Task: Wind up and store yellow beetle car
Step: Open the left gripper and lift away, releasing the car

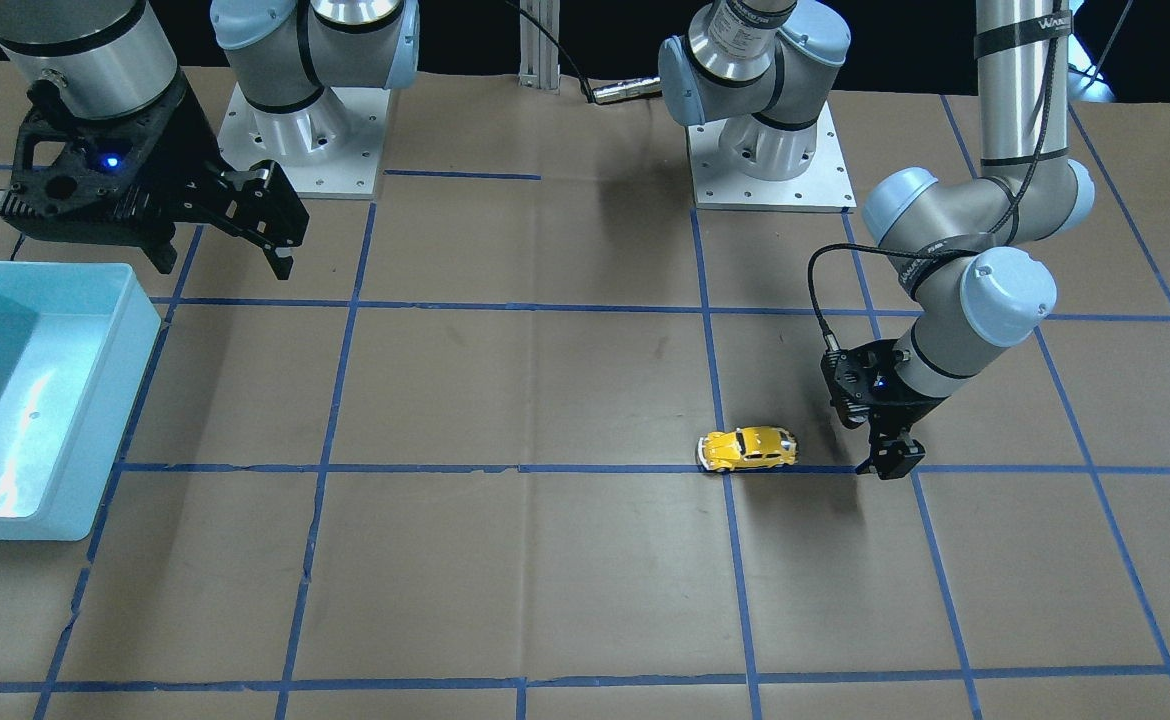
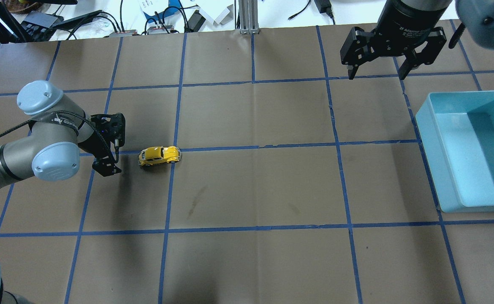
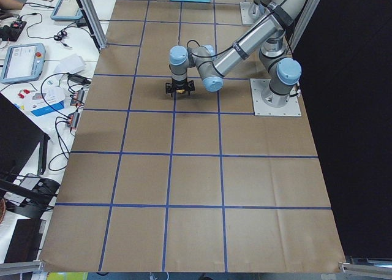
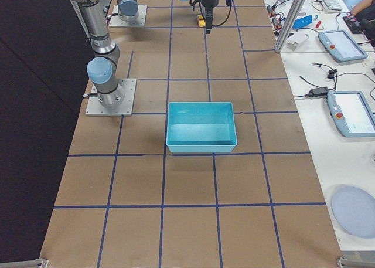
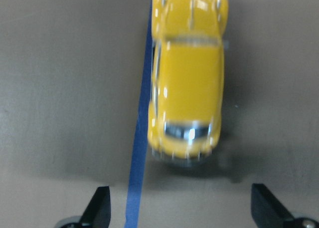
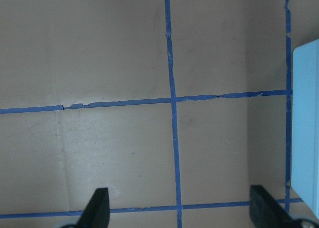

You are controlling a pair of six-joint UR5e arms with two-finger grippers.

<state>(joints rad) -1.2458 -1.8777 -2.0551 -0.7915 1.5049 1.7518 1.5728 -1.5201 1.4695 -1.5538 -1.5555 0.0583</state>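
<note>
The yellow beetle car (image 1: 748, 449) (image 2: 159, 155) stands on its wheels on the brown table, on a blue tape line. In the left wrist view the yellow beetle car (image 5: 188, 83) lies lengthwise just ahead of the fingertips, not between them. My left gripper (image 1: 890, 465) (image 2: 107, 166) (image 5: 182, 213) is low over the table beside the car, open and empty. My right gripper (image 2: 375, 76) (image 1: 223, 258) (image 6: 182, 213) hangs high at the far side, open and empty, near the light blue bin (image 2: 427, 156) (image 1: 123, 425) (image 6: 306, 113).
The bin (image 4: 202, 145) holds nothing visible. Two arm base plates (image 1: 305, 140) (image 1: 770, 150) sit at the robot's edge of the table. White side benches with tablets (image 4: 351, 112) and cables (image 2: 166, 17) border the far edge.
</note>
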